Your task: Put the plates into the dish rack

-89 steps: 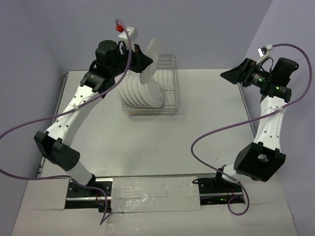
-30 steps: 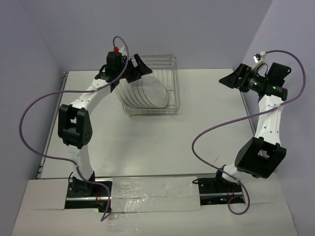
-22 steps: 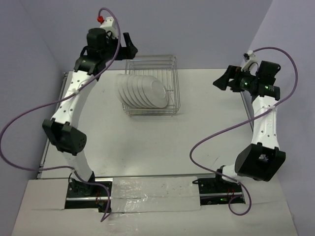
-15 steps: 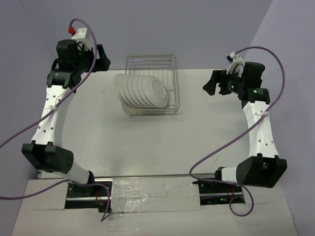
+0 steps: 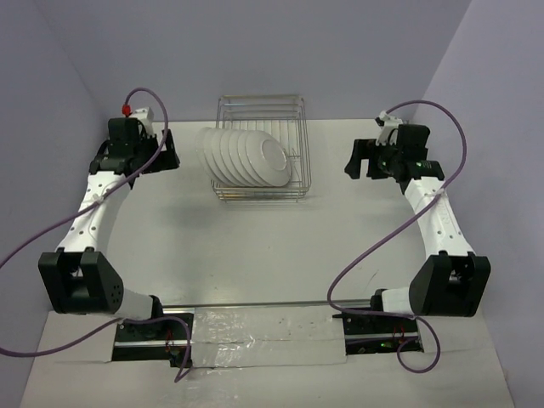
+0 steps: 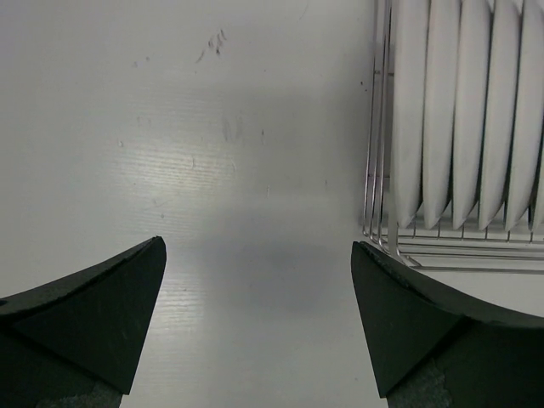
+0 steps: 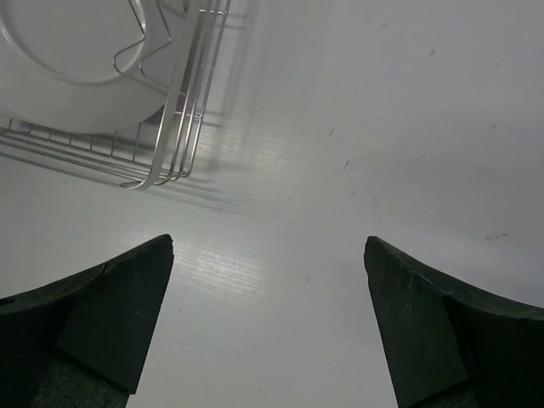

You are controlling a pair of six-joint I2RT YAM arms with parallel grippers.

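Observation:
Several white plates (image 5: pixel 242 157) stand on edge in a row inside the silver wire dish rack (image 5: pixel 293 115) at the back middle of the table, plain undersides facing right. In the left wrist view the plates (image 6: pixel 463 110) fill the upper right, held in the rack (image 6: pixel 378 204). The right wrist view shows one plate (image 7: pixel 76 51) and the rack's corner (image 7: pixel 170 161) at upper left. My left gripper (image 5: pixel 167 150) hangs left of the rack, open and empty (image 6: pixel 257 255). My right gripper (image 5: pixel 354 159) hangs right of the rack, open and empty (image 7: pixel 268 251).
Purple cables trail from both arms. The white table (image 5: pixel 255 246) ends at walls behind and at both sides. A taped strip (image 5: pixel 263 336) runs between the arm bases at the near edge.
The left gripper has left the plates in the rack, swung out to the left and come down. The right gripper has moved left and lower, toward the rack.

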